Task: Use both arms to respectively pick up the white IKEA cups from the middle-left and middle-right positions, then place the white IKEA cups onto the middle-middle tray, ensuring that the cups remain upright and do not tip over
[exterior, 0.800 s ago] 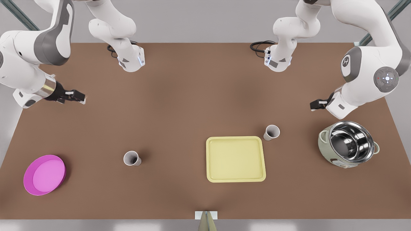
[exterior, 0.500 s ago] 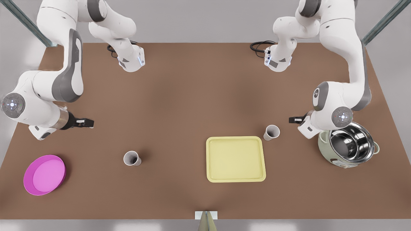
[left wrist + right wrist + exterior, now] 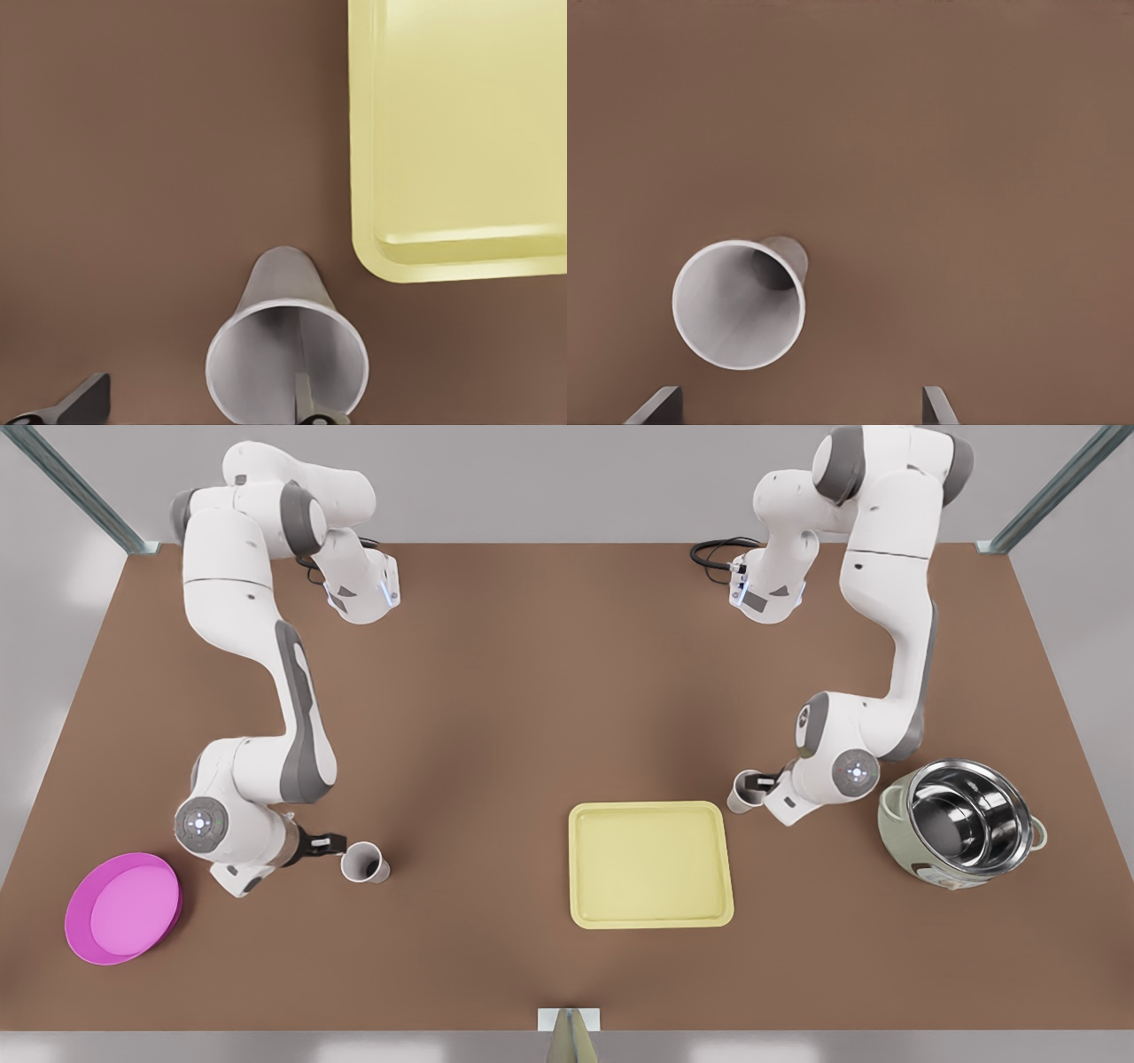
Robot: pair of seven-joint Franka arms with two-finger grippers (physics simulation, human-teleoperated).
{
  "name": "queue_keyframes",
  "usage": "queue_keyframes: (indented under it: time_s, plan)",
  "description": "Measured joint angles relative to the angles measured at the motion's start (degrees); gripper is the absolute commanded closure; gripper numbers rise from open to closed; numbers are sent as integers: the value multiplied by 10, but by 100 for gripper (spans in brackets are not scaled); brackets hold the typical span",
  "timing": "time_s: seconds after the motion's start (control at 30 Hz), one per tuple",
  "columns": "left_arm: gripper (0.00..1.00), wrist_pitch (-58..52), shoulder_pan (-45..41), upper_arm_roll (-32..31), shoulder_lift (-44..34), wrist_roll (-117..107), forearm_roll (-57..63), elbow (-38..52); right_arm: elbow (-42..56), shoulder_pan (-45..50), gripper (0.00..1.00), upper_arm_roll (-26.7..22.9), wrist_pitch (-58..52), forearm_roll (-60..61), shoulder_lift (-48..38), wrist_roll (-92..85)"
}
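Two white IKEA cups stand upright on the brown table. One cup (image 3: 364, 863) (image 3: 739, 304) is at the front view's left. My right gripper (image 3: 330, 841) (image 3: 797, 403) is open just short of it, and the cup sits nearer one finger. The other cup (image 3: 740, 794) (image 3: 285, 359) stands by a far corner of the pale yellow tray (image 3: 651, 865) (image 3: 461, 133). My left gripper (image 3: 764, 782) (image 3: 190, 400) is open at that cup's rim. One of its fingers (image 3: 306, 403) shows over the cup's mouth.
A steel-lined pot (image 3: 964, 823) stands just beside the left arm's wrist at the front view's right. A magenta plate (image 3: 122, 908) lies near the right arm's wrist at the front view's left. The arm bases are at the table's far edge.
Both arms have swung down and inward from the table's sides. Each gripper has gone from well away from its cup to right at it. Cups and tray have not moved.
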Motion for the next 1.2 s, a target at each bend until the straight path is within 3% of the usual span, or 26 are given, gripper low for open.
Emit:
queue_keyframes:
  time_s: [0.13,0.17,0.2,0.27,0.3,0.33,0.6,0.77,0.8,0.83,0.9,1.03,1.1,1.2]
  plan:
    - [0,22,-1,1,16,-1,0,-20,-1,-2,0,0,32,17,16,-1]
    - [7,27,-1,1,26,-1,0,-21,-1,-1,0,0,37,21,19,-1]
    - [17,32,0,1,32,-2,0,-22,-1,-1,0,0,42,24,23,-1]
    - [65,40,1,1,38,-3,-13,-22,-1,0,0,0,52,28,34,-2]
    - [74,42,1,1,39,-3,-27,-22,-1,0,0,0,56,29,38,-2]
    - [77,44,1,2,38,-4,-38,-21,-2,0,0,0,60,30,43,-2]
    - [79,42,-3,0,17,-10,-64,-4,-7,0,0,0,82,31,72,-2]
    - [79,-50,-50,-14,144,-52,-44,286,-14,-1,0,0,87,31,88,-3]
    - [79,-63,-54,-22,169,-63,-45,328,-15,-1,22,0,87,31,92,-3]
    - [79,-73,-60,-27,189,-75,-45,357,-15,-1,55,0,88,31,94,-3]
    - [79,-88,-66,-31,218,-96,-45,387,-15,0,79,0,88,32,96,-5]
    - [79,-99,-67,-32,250,-133,-46,407,-9,8,79,1,89,43,93,-13]
    - [71,-99,-66,-33,258,-148,-47,408,-2,17,79,1,89,40,92,-13]
    - [71,-94,-62,-33,268,-167,-48,408,14,28,79,5,89,37,91,-12]
